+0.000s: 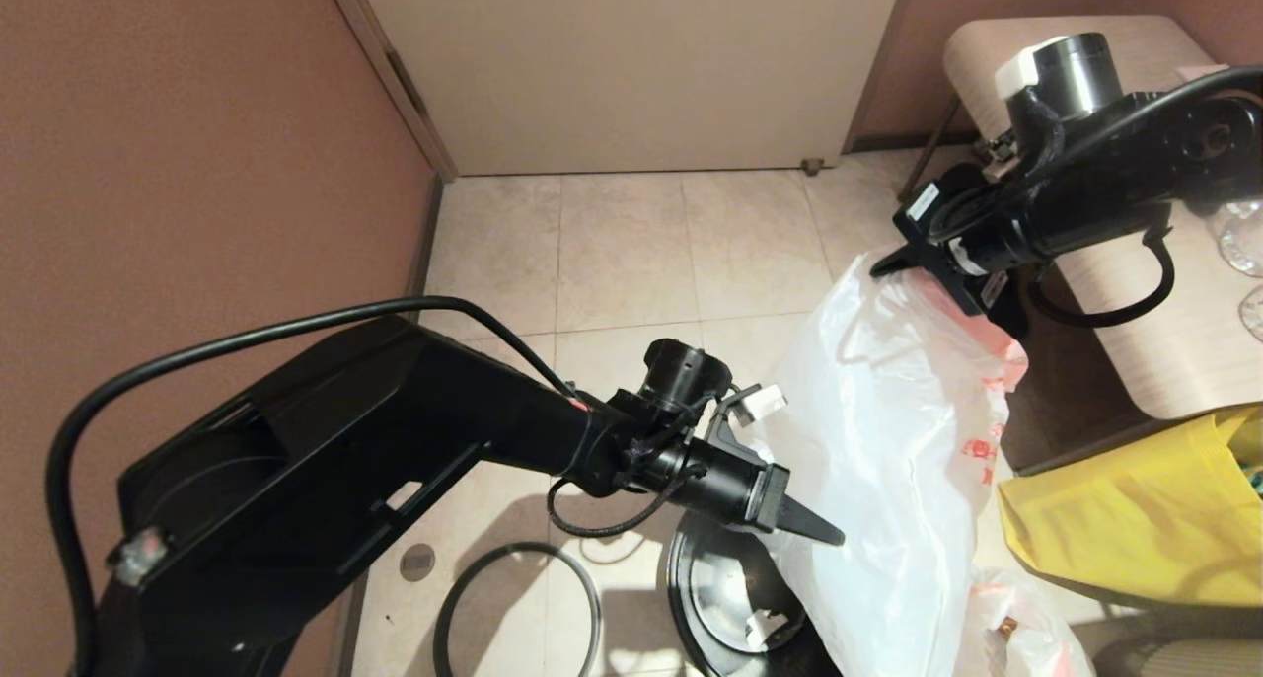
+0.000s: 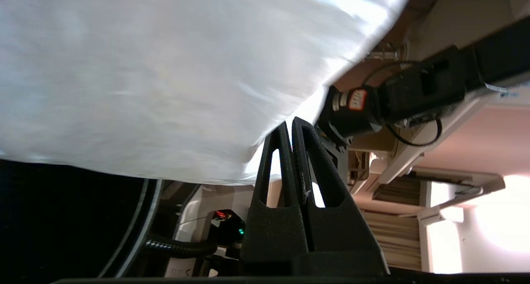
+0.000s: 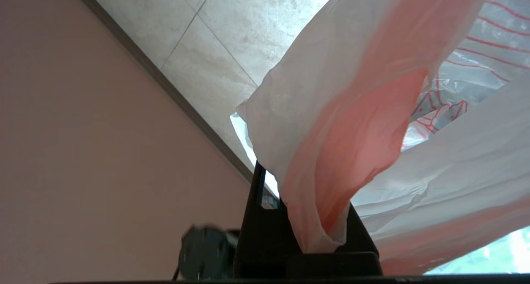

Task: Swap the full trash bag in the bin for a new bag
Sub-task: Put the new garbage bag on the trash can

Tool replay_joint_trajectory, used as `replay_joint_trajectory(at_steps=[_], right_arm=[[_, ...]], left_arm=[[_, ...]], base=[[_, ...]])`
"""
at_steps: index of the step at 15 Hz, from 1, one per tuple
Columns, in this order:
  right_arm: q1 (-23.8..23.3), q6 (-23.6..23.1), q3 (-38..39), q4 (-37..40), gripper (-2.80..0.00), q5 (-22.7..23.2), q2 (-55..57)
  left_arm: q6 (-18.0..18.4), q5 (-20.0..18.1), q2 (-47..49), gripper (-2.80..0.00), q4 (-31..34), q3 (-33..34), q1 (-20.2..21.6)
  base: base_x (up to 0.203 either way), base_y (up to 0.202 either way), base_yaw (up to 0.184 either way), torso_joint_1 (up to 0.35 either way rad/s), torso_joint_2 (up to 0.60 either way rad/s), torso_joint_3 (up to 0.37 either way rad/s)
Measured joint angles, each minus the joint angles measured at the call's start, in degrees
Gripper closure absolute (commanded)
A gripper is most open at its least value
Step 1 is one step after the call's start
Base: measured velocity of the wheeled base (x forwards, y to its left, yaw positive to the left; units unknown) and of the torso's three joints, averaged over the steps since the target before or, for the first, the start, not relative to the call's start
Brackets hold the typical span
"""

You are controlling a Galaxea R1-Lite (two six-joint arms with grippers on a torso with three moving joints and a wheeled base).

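Observation:
The new bag (image 1: 888,440) is thin white plastic with a pink hem and red print. It hangs from my right gripper (image 1: 888,264) down to the black bin (image 1: 681,583) on the floor. The right wrist view shows that gripper (image 3: 285,184) shut on the bag's pink hem (image 3: 352,131). My left gripper (image 1: 829,536) is shut with nothing between its fingers, and its tip lies against the bag's side just above the bin. In the left wrist view the bag (image 2: 165,68) fills the space over the shut fingers (image 2: 285,172). The dark hoop rim (image 1: 518,608) lies on the tiles left of the bin. The full trash bag (image 1: 1021,628) sits at the lower right.
A yellow cloth tote (image 1: 1135,509) stands to the right under a wooden table (image 1: 1164,361) that bears glassware (image 1: 1238,238). A brown wall (image 1: 197,164) runs along the left and a closed door (image 1: 631,65) stands behind. A floor drain (image 1: 417,562) is near the hoop.

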Motion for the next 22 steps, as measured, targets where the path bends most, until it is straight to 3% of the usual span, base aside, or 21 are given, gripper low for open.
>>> replay_joint_trajectory(at_steps=[3, 5, 7, 13, 16, 19, 22], right_arm=[[-0.27, 0.02, 0.04, 0.22, 0.0, 2.73, -0.4], [-0.27, 0.02, 0.17, 0.37, 0.0, 3.09, -0.78], [-0.25, 0.02, 0.17, 0.57, 0.0, 3.15, -1.59], [0.52, -0.07, 0.26, 2.25, 0.0, 6.16, -3.07], [0.71, -0.2, 0.34, 2.29, 0.0, 6.97, -2.8], [0.56, -1.3, 0.34, 2.18, 0.0, 8.82, -1.69], [0.01, -3.78, 1.02, 2.16, 0.0, 11.34, -1.8]], left_arm=[[1.36, 1.08, 3.55, 0.0, 9.9, -10.4, 0.72], [3.27, 5.33, 6.15, 0.0, 17.38, -18.41, 0.03], [6.44, 12.95, 8.91, 0.0, 22.58, -22.69, -1.95], [9.6, 33.86, 13.02, 0.0, 23.42, -23.97, -3.69], [8.22, 33.22, 10.41, 0.0, 24.7, -20.12, -3.43], [7.91, 31.67, 4.95, 0.0, 23.94, -9.82, -3.46], [6.99, 31.2, -0.2, 0.0, 16.04, 1.88, -1.84]], base=[[0.0, 0.0, 0.0, 0.0, 0.0, 0.0], [0.0, 0.0, 0.0, 0.0, 0.0, 0.0], [0.0, 0.0, 0.0, 0.0, 0.0, 0.0], [0.0, 0.0, 0.0, 0.0, 0.0, 0.0], [0.0, 0.0, 0.0, 0.0, 0.0, 0.0], [0.0, 0.0, 0.0, 0.0, 0.0, 0.0], [0.0, 0.0, 0.0, 0.0, 0.0, 0.0]])
